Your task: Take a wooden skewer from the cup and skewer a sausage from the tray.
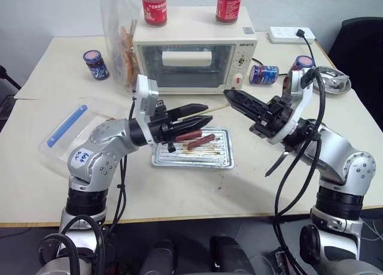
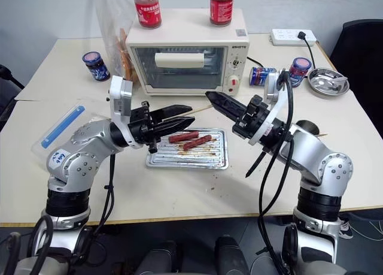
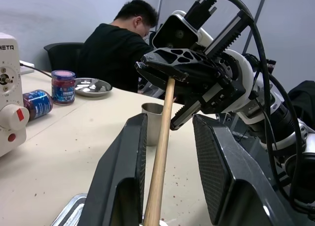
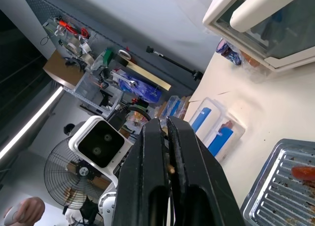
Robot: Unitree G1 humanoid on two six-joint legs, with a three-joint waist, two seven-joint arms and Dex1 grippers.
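Left wrist view looks along the skewer [image 3: 160, 152], which runs between the left gripper's [image 1: 194, 111] fingers [image 3: 123, 181]; these stand apart on either side of it, one just beside the wood, with no firm clamp to be seen. The right gripper [image 1: 230, 96] has its fingers together, pinched on the skewer's far end. Only the right one holds the stick roughly level above the tray [image 1: 222, 158], where two sausages [image 1: 200, 141] lie near its back edge. The cup [image 3: 152, 122] stands on the bench behind the right arm.

The handover looks like the weak point. Should the right fingers let go before the left ones bite, the skewer would likely drop onto the tray or roll off. A grip taken off-centre could also leave the stick skewed, so its tip would glance off a round, greasy sausage and push it along the ridges.

The bench [image 1: 54, 185] is pale and flecked with crumbs, carrying a toaster oven [image 1: 194, 59], jars, a steel dish and a power strip. A person sits beyond it.
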